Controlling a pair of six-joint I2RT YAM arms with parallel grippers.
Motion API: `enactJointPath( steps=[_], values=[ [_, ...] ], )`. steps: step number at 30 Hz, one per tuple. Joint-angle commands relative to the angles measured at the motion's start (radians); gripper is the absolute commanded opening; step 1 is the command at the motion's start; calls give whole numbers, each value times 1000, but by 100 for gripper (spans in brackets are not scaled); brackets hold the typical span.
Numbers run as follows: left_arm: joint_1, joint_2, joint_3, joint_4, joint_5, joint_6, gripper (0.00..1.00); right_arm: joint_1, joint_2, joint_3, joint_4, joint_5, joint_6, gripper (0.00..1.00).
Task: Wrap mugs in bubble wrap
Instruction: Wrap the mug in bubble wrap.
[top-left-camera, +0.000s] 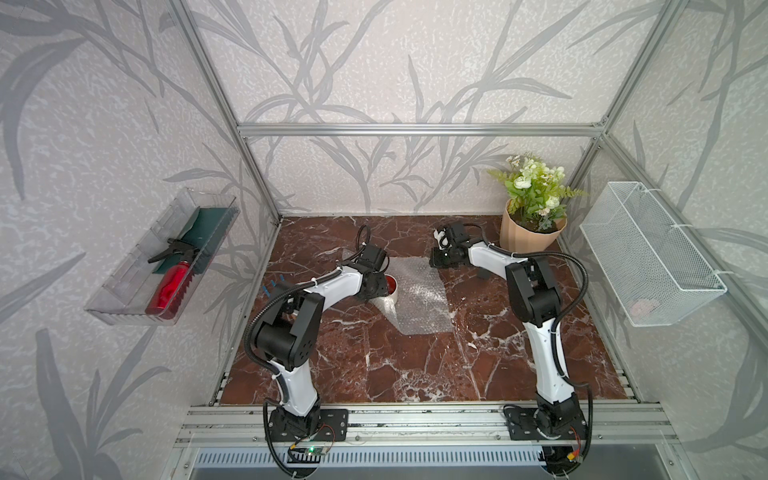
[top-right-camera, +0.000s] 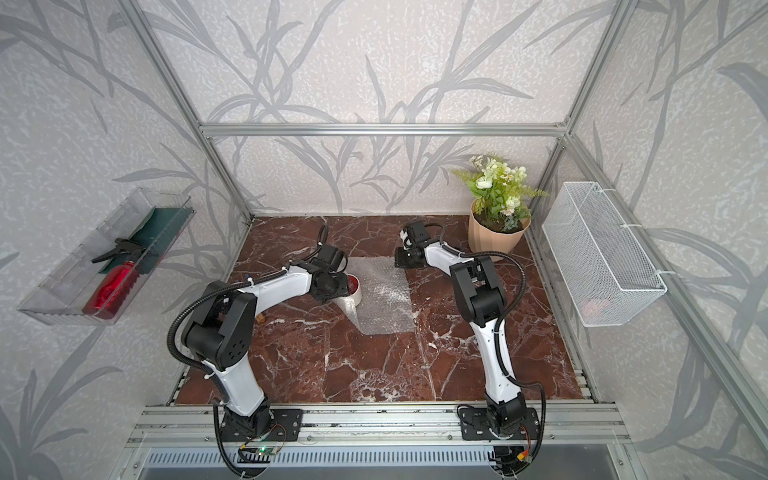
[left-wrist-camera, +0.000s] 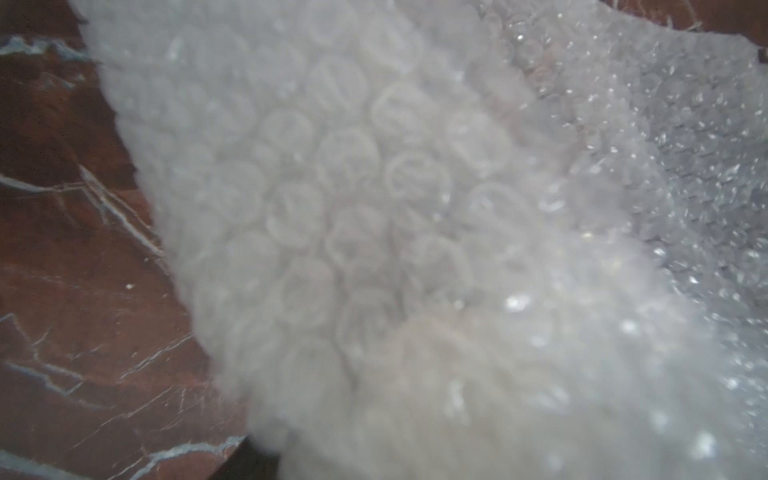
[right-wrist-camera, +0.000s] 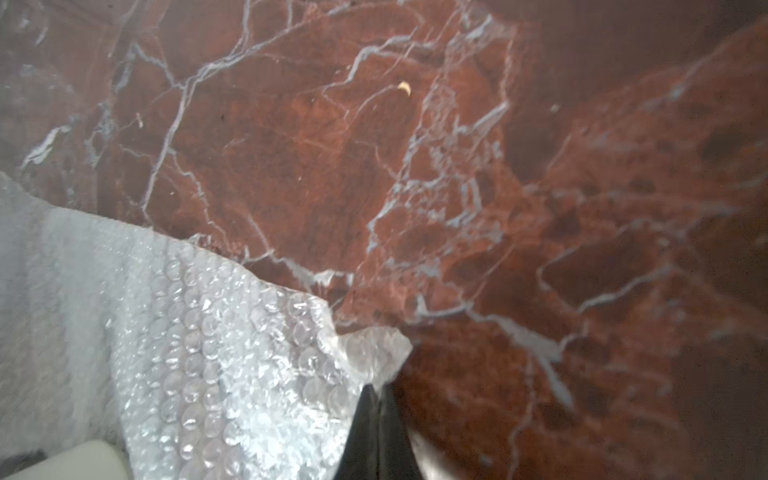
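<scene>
The right claw (right-wrist-camera: 378, 399) clenches a corner of the bubble wrap (top-left-camera: 419, 291) spread on the marble desk (top-left-camera: 374, 365), the mug (top-left-camera: 392, 287) at the wrap's opposite edge beside the left claw (top-left-camera: 376, 289), whose grip cannot be told.

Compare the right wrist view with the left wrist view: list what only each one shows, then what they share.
Only the right wrist view: dark jaws, shut on a corner of the bubble wrap, plus a cream-white rounded edge too cropped to identify. Only the left wrist view: the sheet from very close, blurred, filling most of the picture, with no jaws clearly visible. Both: the bubble wrap against the red, white-veined marble tabletop.
</scene>
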Motion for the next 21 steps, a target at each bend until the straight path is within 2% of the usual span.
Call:
enactJointPath(
  steps=[1, 6, 12, 21],
  values=[
    [-7, -20, 10, -20, -31, 7, 57, 7, -160, -109, 130, -99, 42, 0],
    [-7, -34, 11, -24, -34, 13, 57, 57, -314, -229, 207, -197, 20, 0],
    [-7, -77, -5, -19, -38, 9, 59, 142, -409, -331, 224, -247, 25, 0],
    [-5, -211, -19, -28, -74, 6, 66, 241, -385, -341, 239, -275, 33, 0]
  ],
)
